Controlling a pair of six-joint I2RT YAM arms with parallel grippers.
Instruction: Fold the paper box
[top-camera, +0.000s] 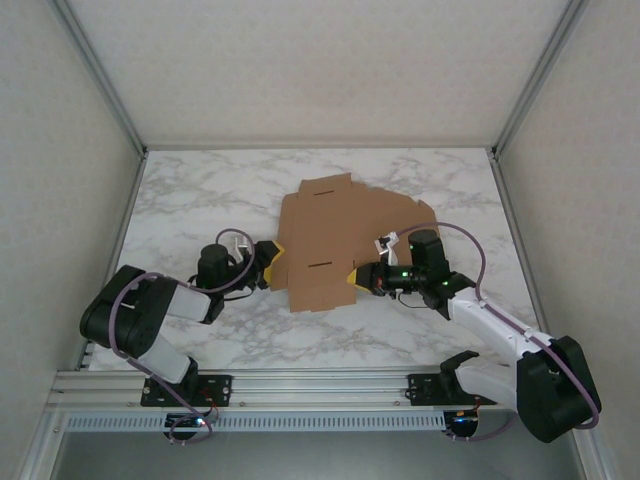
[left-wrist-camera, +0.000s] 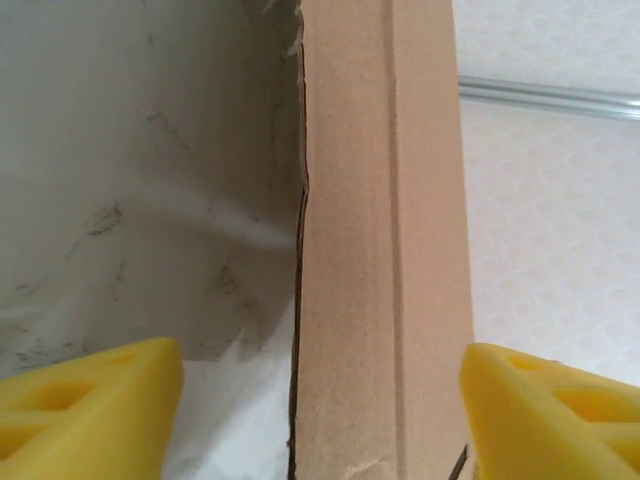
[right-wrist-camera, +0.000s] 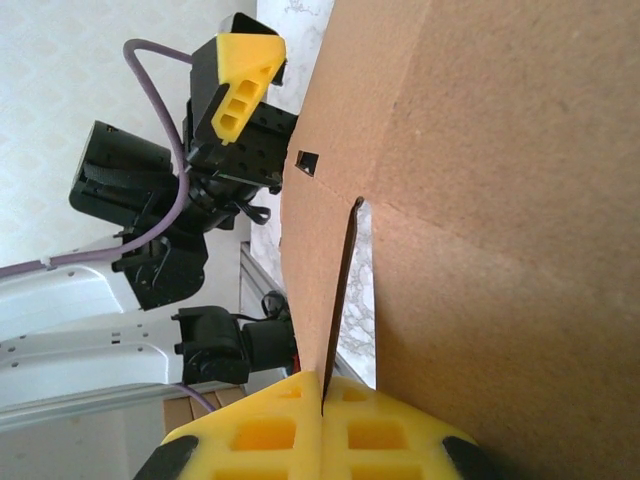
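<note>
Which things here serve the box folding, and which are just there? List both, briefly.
For the job:
- paper box
- right gripper, shut on a flap of it
- left gripper, open around its opposite edge

Just there:
- marble table
- metal frame rail

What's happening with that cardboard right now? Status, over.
Left gripper open, astride box left flap. Right gripper shut on box right edge. Box partly held up off table. Nothing blocking.
</note>
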